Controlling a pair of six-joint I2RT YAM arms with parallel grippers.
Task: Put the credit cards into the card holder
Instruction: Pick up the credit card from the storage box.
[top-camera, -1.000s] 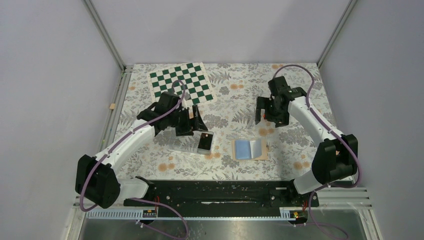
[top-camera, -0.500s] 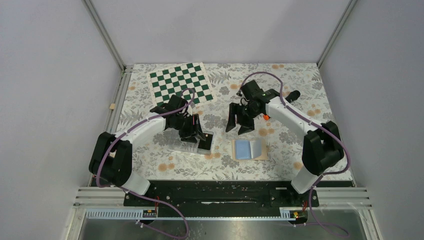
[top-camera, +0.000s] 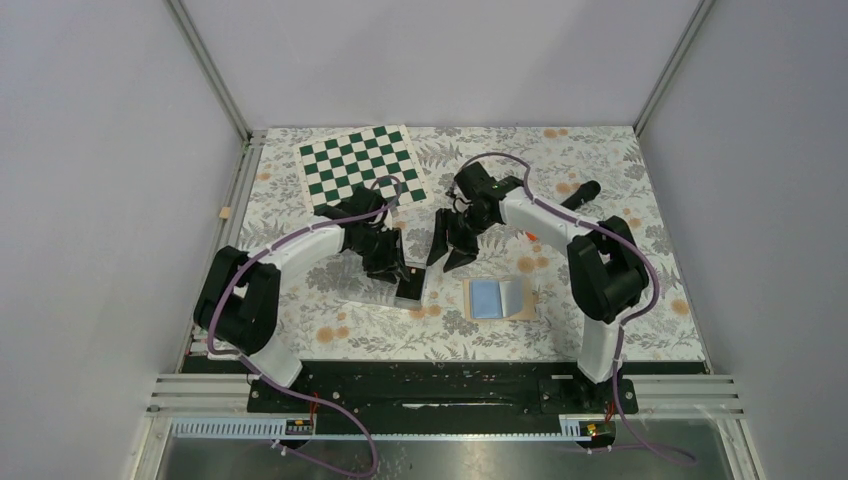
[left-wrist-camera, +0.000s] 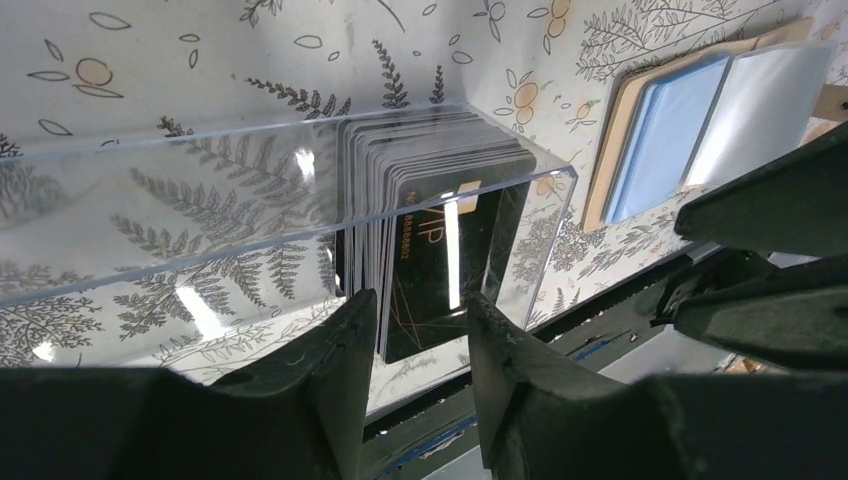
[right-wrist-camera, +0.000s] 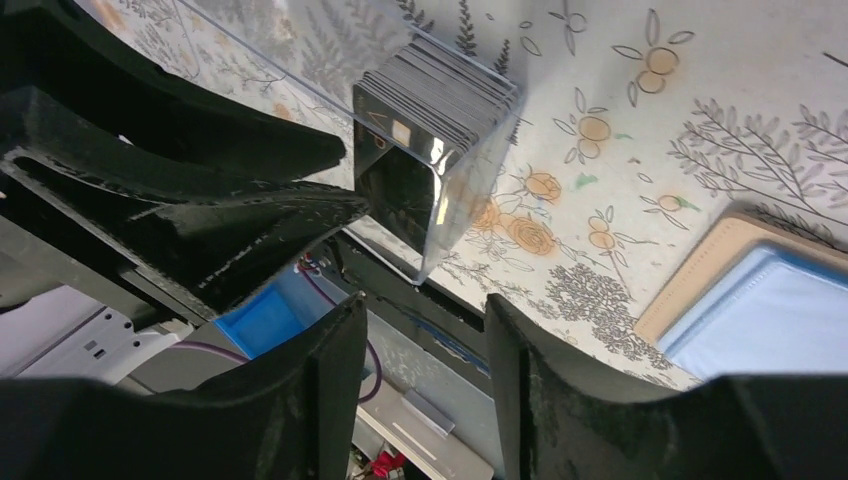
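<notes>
The credit cards (top-camera: 409, 284) stand as a black stack on edge in a clear plastic tray (top-camera: 372, 292) left of centre. In the left wrist view the stack (left-wrist-camera: 440, 225) is just beyond my left gripper (left-wrist-camera: 420, 312), which is open with its fingertips on either side of the front cards. The card holder (top-camera: 498, 298) lies open on the table, tan with blue lining up, and also shows in the left wrist view (left-wrist-camera: 668, 130) and the right wrist view (right-wrist-camera: 770, 300). My right gripper (top-camera: 447, 250) is open and empty, hovering just right of the tray; its own view shows the stack (right-wrist-camera: 430, 120).
A green and white chessboard mat (top-camera: 362, 168) lies at the back left. A black marker (top-camera: 580, 192) lies at the back right. The table's near edge and black rail (top-camera: 430, 380) run below the tray.
My right arm has swung from the right side leftward to beside the tray. My left gripper has moved straight down onto the card stack.
</notes>
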